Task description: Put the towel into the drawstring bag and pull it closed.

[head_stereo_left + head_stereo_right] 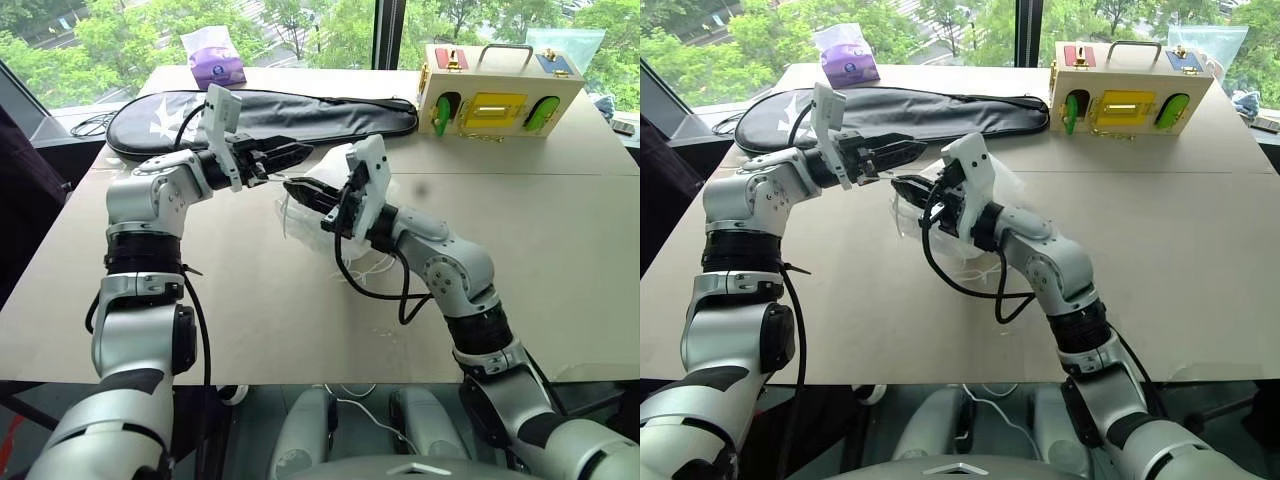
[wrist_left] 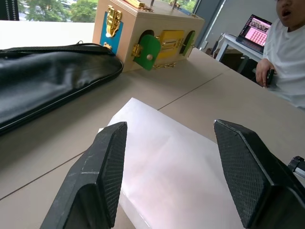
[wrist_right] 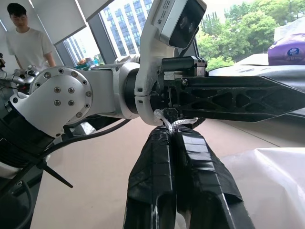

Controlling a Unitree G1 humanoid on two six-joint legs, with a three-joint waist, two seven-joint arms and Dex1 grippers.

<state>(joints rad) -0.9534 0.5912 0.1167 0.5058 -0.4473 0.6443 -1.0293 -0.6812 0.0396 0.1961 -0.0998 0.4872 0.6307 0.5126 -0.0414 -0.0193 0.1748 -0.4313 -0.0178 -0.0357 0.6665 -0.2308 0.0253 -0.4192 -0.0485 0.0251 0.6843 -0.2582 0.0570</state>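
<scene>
Above the desk (image 1: 250, 300), the right claw (image 3: 172, 130) is clenched on what looks like a white cord of the drawstring bag (image 2: 181, 181); the left claw (image 1: 300, 152) hovers released just beside it.

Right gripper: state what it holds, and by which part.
The right gripper is shut on the white cord of the drawstring bag, pinched at its fingertips. The left gripper holds nothing.

Bare desk (image 1: 560, 250) lies open across the right and lower left of the frame. The black racket case (image 1: 300, 112), wooden latch box (image 1: 497, 100) and purple packet (image 1: 215, 60) block the top.
</scene>
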